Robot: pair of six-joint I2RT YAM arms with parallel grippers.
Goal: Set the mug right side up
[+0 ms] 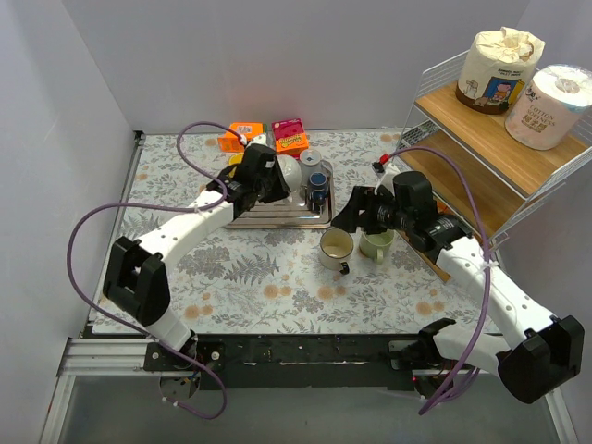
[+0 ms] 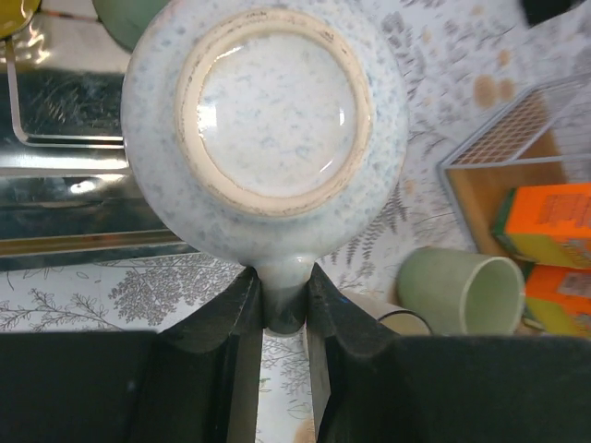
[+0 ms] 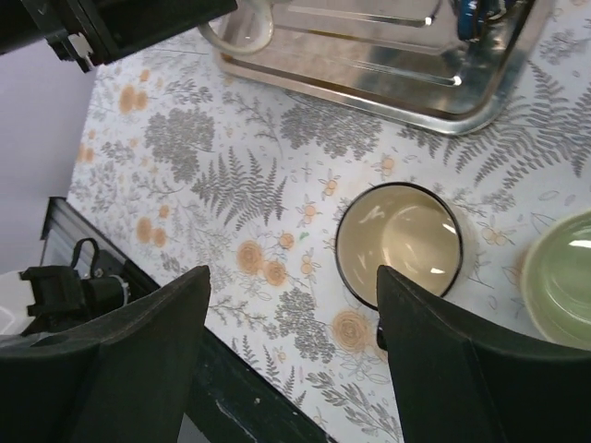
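My left gripper (image 2: 284, 286) is shut on the handle of a pale blue speckled mug (image 2: 268, 129), whose unglazed base ring faces the wrist camera. In the top view the mug (image 1: 289, 173) hangs over the metal tray (image 1: 277, 218), with the left gripper (image 1: 273, 183) beside it. My right gripper (image 1: 356, 213) is open and empty, above the tablecloth next to an upright cream mug with a black rim (image 1: 336, 247). In the right wrist view that gripper (image 3: 291, 277) has its jaws wide apart beside the cream mug (image 3: 399, 242).
A pale green mug (image 1: 376, 245) stands right of the cream one. The tray holds a small blue item (image 1: 317, 185) and a white cup (image 1: 310, 159). Orange and pink boxes (image 1: 268, 136) sit behind it. A wire shelf (image 1: 481, 139) with paper rolls stands at the right.
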